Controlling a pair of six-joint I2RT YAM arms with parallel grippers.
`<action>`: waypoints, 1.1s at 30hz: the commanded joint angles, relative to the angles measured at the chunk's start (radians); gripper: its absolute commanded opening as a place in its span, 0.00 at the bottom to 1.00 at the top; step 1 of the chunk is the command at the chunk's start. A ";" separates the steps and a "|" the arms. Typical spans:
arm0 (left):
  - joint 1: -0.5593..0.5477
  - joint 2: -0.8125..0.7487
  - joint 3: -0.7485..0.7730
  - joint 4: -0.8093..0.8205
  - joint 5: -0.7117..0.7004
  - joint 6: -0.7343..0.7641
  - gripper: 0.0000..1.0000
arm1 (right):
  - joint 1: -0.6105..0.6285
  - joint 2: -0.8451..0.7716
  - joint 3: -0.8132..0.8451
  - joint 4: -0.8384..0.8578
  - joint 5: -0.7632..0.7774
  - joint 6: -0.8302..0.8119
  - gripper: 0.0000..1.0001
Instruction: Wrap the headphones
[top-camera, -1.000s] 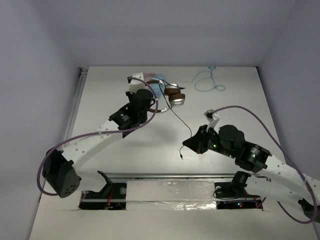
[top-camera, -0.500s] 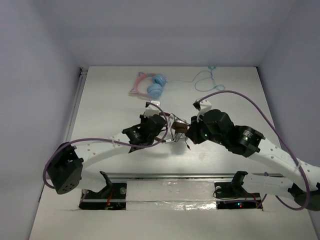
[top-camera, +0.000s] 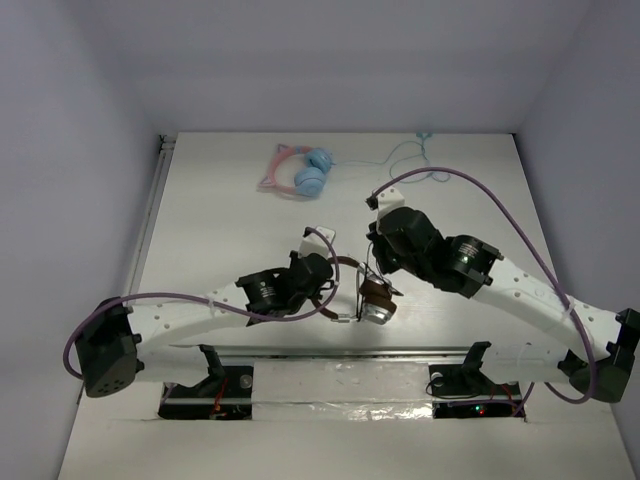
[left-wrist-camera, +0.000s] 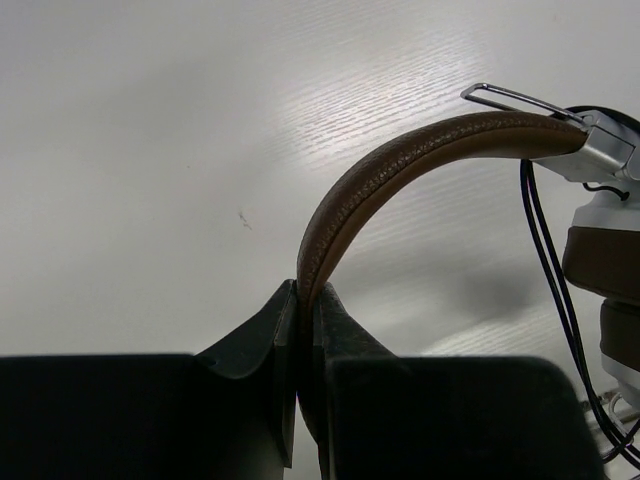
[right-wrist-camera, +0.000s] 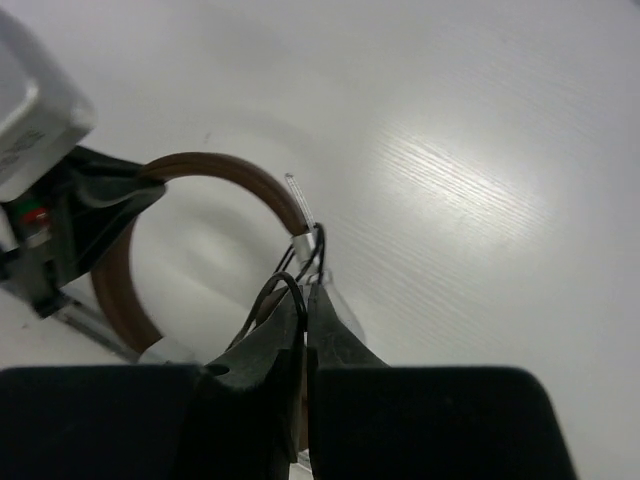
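The headphones have a dark brown headband, silver-grey ear cups and a thin black cable. They hang in the air near the table's front middle. My left gripper is shut on the headband, with its jaws pinching the band's edge. The ear cups hang to the right with cable strands alongside. My right gripper is shut on a loop of the black cable, close to the metal end of the headband.
Pink-and-blue cat-ear headphones lie at the back of the table. Their light blue cable curls to the right of them. A metal rail runs along the near edge by the arm bases.
The left gripper has brought the headphones from the back of the table, beside the cat-ear pair, toward the front middle. The right gripper has moved from the cable's far stretch to close by the ear cups.
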 joint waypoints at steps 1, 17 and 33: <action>-0.021 -0.060 0.005 -0.031 0.030 -0.033 0.00 | 0.008 0.009 0.083 -0.023 0.153 -0.057 0.00; -0.031 -0.120 0.100 -0.137 0.157 0.054 0.00 | 0.008 0.072 0.063 0.059 0.388 -0.079 0.00; 0.022 -0.287 0.153 -0.040 0.365 0.119 0.00 | -0.041 -0.160 -0.190 0.319 -0.015 0.028 0.00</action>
